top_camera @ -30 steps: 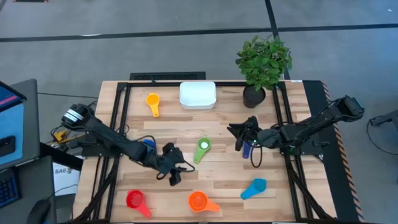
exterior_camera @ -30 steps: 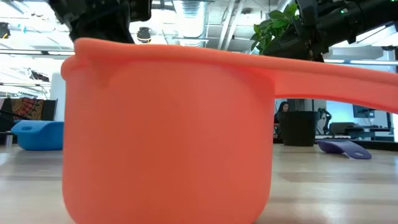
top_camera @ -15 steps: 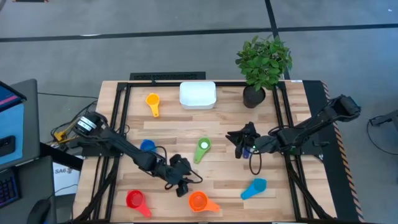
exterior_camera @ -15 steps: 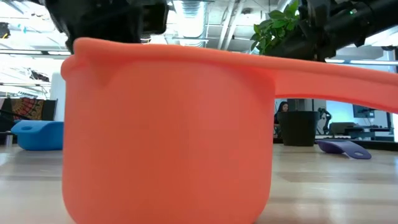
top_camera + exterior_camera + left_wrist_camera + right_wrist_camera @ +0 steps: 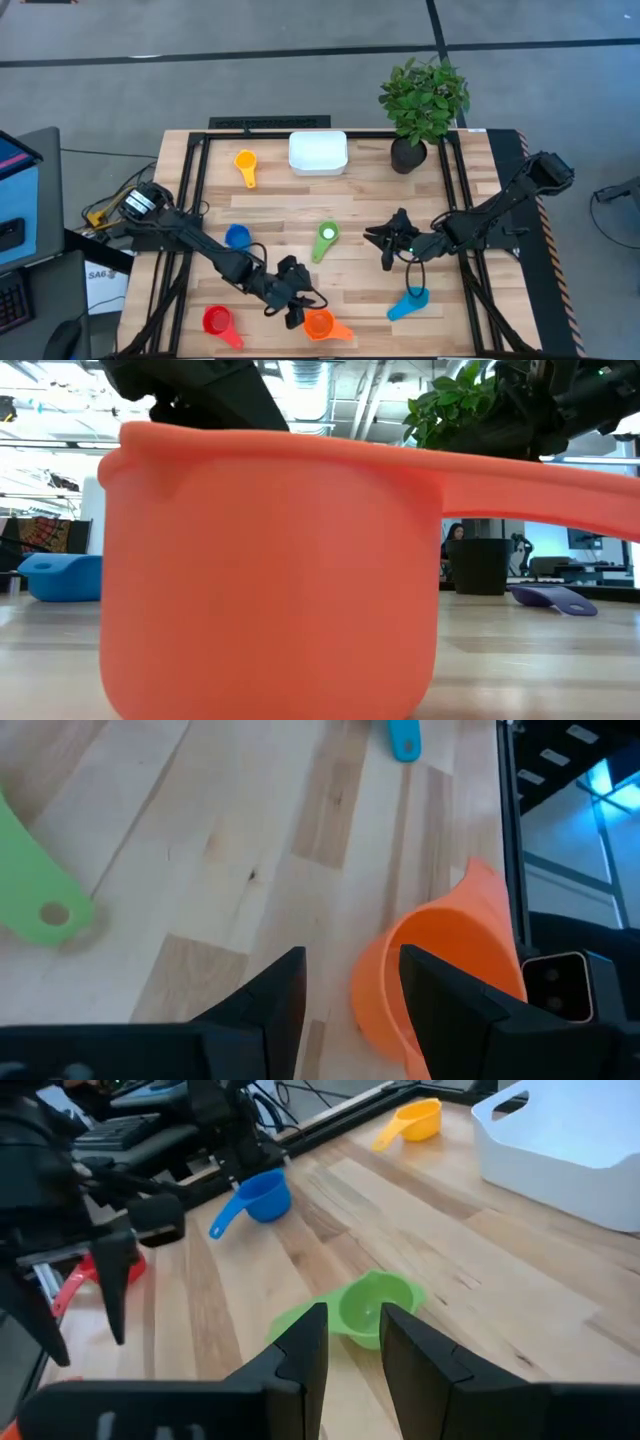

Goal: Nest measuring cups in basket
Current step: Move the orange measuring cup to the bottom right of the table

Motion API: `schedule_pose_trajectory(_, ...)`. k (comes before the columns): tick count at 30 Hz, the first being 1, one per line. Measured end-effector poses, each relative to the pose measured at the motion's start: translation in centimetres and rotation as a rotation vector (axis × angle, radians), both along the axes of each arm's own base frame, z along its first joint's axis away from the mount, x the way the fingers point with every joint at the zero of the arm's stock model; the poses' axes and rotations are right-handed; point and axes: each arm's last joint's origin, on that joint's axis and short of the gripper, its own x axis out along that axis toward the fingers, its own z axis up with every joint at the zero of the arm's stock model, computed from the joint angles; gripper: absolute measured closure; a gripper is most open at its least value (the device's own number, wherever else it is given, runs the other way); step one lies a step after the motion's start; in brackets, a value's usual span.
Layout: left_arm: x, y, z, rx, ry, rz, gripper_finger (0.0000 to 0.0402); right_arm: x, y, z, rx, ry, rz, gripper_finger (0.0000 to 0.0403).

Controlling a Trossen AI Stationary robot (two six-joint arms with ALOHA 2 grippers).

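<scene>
My left gripper (image 5: pixel 296 306) is open, low over the table beside the orange cup (image 5: pixel 318 323). In the left wrist view its fingers stand on either side of that cup's wall (image 5: pixel 375 990); I cannot tell whether they touch it. My right gripper (image 5: pixel 390 245) is open and hovers right of the green cup (image 5: pixel 326 240), which lies ahead of it (image 5: pixel 375 1305). The dark blue cup (image 5: pixel 555 598) lies on the table and shows only in the low view. The white basket (image 5: pixel 318 152) stands at the far edge. The yellow (image 5: pixel 245 163), blue (image 5: pixel 237 236), red (image 5: pixel 217 322) and light blue (image 5: pixel 408 303) cups lie apart on the table.
A potted plant in a black pot (image 5: pixel 408 155) stands right of the basket. Black rails run along the table's left, right and far sides. Bare wood lies between the basket and the green cup. In the low view the orange cup (image 5: pixel 270 570) fills most of the picture.
My left gripper has moved toward the table's near edge and to the right, from beside the blue cup to the orange cup. My right gripper has shifted a little toward the near edge and now covers the dark blue cup in the high view.
</scene>
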Motion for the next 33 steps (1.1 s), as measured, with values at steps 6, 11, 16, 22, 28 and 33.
schedule_pose_trajectory(6,-0.4,-0.5,0.0,0.045,-0.023,0.035,0.0251,0.0,0.0,0.0,-0.016,0.004,0.001,0.0284)
schedule_pose_trajectory(11,-0.2,-0.6,-0.4,0.056,-0.036,0.053,0.0251,-0.2,0.5,0.0,-0.019,0.007,0.033,0.0284)
schedule_pose_trajectory(16,0.0,-0.6,-1.1,0.075,-0.012,0.052,0.0251,-0.5,1.2,0.1,-0.017,-0.004,0.069,0.0284)
schedule_pose_trajectory(22,0.1,-0.4,-1.1,0.097,-0.005,0.006,0.0251,-0.4,1.0,0.3,-0.016,-0.022,0.040,0.0284)
schedule_pose_trajectory(28,1.0,0.1,-1.9,0.103,0.016,-0.078,0.0251,-0.3,0.8,0.3,0.014,-0.033,0.016,0.0284)
schedule_pose_trajectory(33,2.0,0.2,-2.3,0.103,0.028,-0.138,0.0251,-0.4,1.0,0.2,0.035,-0.034,0.018,0.0284)
